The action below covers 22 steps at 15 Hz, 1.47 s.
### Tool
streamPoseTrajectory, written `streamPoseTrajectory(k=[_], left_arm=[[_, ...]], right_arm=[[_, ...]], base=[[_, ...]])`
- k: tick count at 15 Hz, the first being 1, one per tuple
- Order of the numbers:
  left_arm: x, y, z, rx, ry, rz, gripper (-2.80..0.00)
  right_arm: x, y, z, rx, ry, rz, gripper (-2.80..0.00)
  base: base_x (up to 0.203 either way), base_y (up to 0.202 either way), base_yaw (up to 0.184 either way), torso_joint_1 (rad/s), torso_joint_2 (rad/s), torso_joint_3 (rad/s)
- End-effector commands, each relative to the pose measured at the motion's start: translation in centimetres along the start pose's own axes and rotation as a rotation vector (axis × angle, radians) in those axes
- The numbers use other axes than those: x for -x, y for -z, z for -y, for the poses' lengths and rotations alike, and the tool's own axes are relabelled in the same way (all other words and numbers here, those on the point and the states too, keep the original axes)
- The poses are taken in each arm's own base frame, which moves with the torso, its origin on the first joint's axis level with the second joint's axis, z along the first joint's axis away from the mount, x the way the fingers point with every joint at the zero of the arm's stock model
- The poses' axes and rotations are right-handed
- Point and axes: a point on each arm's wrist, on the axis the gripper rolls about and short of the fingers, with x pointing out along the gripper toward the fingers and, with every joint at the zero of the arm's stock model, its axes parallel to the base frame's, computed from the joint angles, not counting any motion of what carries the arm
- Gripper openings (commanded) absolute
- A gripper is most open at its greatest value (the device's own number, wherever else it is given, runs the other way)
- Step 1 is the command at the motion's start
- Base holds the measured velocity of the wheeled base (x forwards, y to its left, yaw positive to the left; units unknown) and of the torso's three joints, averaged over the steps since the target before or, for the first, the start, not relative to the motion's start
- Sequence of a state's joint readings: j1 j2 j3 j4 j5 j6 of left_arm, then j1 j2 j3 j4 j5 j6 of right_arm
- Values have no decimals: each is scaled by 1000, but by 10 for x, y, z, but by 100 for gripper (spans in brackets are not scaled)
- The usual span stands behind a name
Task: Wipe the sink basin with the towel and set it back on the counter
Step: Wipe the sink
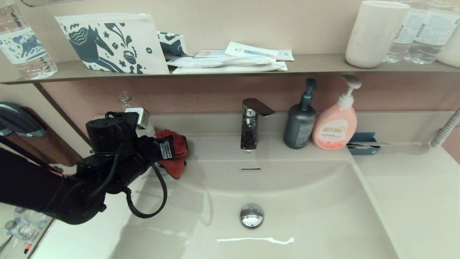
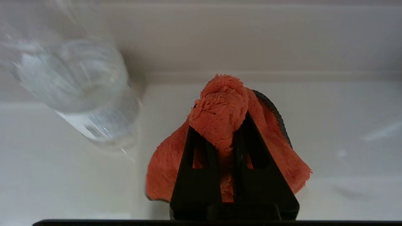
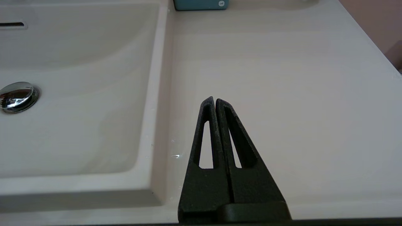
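Observation:
My left gripper (image 1: 176, 149) (image 2: 218, 121) is shut on the orange-red towel (image 1: 175, 162) (image 2: 220, 116), holding it bunched above the back left corner of the sink basin (image 1: 305, 201), close to the counter (image 1: 215, 144) behind it. The towel's dark grey edge (image 2: 276, 116) shows on one side, and loose folds hang down around the fingers. The chrome drain plug (image 1: 251, 215) (image 3: 17, 96) sits in the basin's middle, the overflow slot (image 1: 250, 169) on its back wall. My right gripper (image 3: 214, 100) is shut and empty above the counter (image 3: 282, 78) right of the basin, out of the head view.
A chrome faucet (image 1: 251, 124) stands behind the basin, with a grey pump bottle (image 1: 300, 122) and a pink one (image 1: 336, 124) to its right, then a blue holder (image 1: 363, 143). A clear bottle (image 2: 78, 91) stands just left of the towel. The wall shelf (image 1: 230, 68) overhangs the counter's back.

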<state>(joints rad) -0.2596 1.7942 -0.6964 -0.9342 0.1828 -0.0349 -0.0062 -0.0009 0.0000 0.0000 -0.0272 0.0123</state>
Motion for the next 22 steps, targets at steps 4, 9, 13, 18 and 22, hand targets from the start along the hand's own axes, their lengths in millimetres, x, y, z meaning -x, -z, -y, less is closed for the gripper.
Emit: streamPoseTrajectory(k=[4,9,13,18,22], left_arm=[[-27,22,-9,-13,-37,13,-280],[-36,46,5,-3,-19,50,-280],[-38,54,26,38,-50,91,-280],[-46,57,50,38,-50,105,-280],[-55,61,68,37,-45,113,-280]], right_arm=[[0,0,0,0,0,-1,-280],[0,0,0,0,0,-1,-280],[0,0,0,0,0,-1,-280],[0,0,0,0,0,-1,-280],[0,0,0,0,0,-1,-280]], base=[[0,0,0,0,0,0],[0,0,0,0,0,0],[0,0,0,0,0,0],[0,0,0,0,0,0],[0,0,0,0,0,0]])
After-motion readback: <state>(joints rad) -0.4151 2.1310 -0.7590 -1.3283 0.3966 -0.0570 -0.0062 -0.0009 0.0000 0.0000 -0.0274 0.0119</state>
